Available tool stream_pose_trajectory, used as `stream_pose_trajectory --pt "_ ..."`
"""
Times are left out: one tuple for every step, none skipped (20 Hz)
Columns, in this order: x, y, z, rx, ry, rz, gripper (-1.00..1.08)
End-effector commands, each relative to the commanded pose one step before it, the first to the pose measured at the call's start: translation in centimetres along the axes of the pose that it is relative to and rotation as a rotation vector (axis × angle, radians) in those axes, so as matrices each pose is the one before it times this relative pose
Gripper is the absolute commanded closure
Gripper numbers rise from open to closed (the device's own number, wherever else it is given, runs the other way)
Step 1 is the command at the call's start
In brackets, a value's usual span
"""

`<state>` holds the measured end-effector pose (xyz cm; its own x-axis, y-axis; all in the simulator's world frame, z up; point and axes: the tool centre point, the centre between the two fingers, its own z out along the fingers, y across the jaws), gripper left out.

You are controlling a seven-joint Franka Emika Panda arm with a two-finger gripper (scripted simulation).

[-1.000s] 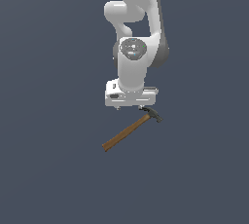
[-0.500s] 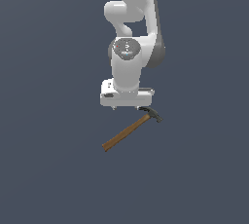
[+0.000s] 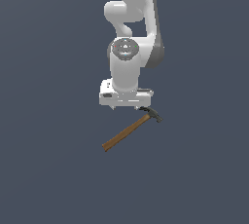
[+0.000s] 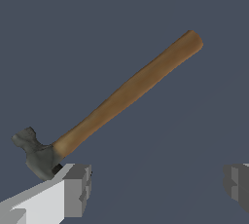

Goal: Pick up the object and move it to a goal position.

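1. Your exterior view faces the white arm from some way off, apparently slightly above.
2. Your wrist view looks down, close in, past its grey fingertips [image 4: 78, 189].
3. Both share the brown-handled, dark-headed claw hammer [image 3: 130, 130] [image 4: 116, 102].

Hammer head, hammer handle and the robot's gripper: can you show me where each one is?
hammer head [image 4: 38, 155], wrist view, on the dark metal.
hammer handle [image 4: 129, 91], wrist view, middle of the brown wood.
gripper [image 4: 158, 184], wrist view, open, midway between its fingertips.
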<state>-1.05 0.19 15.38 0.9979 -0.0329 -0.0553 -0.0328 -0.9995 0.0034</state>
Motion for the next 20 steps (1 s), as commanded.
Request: stream_pose_trajectory --pt "0.04 -0.07 0.191 0.00095 0.00065 0.02125 -0.92" --pt "0.023 -0.043 0.101 0.00052 0.00049 0.01149 -0.92" --pt "0.024 -0.051 0.112 0.00056 0.00055 0.01265 -0.92" --pt "0.026 -0.053 0.121 0.00061 0.00059 0.01385 -0.92" --pt "0.027 -0.056 0.132 0.00066 0.00063 0.01515 -0.92" --pt "0.028 -0.059 0.142 0.0007 0.00067 0.0164 -0.92" --pt "0.029 -0.062 0.153 0.00074 0.00071 0.01767 -0.92" --pt "0.029 -0.068 0.165 0.00078 0.00077 0.01903 -0.92" --pt "0.029 -0.073 0.176 0.00082 0.00082 0.02033 -0.92" --pt "0.029 -0.077 0.187 0.00086 0.00087 0.02166 -0.92" --pt "0.028 -0.082 0.199 0.00089 0.00091 0.023 -0.92" --pt "0.027 -0.086 0.211 0.00092 0.00097 0.02438 -0.92" --pt "0.025 -0.089 0.222 0.00095 0.00102 0.02576 -0.92" --pt "0.023 -0.092 0.231 0.00096 0.00107 0.02679 -0.92" --pt "0.02 -0.091 0.232 0.00094 0.00108 0.02696 -0.92" --pt "0.017 -0.09 0.232 0.00092 0.00108 0.02697 -0.92" --pt "0.014 -0.088 0.231 0.00089 0.00109 0.02698 -0.92" --pt "0.01 -0.087 0.231 0.00087 0.00111 0.02699 -0.92" --pt "0.007 -0.085 0.231 0.00085 0.00112 0.02699 -0.92" --pt "0.005 -0.083 0.23 0.00083 0.00113 0.027 -0.92"
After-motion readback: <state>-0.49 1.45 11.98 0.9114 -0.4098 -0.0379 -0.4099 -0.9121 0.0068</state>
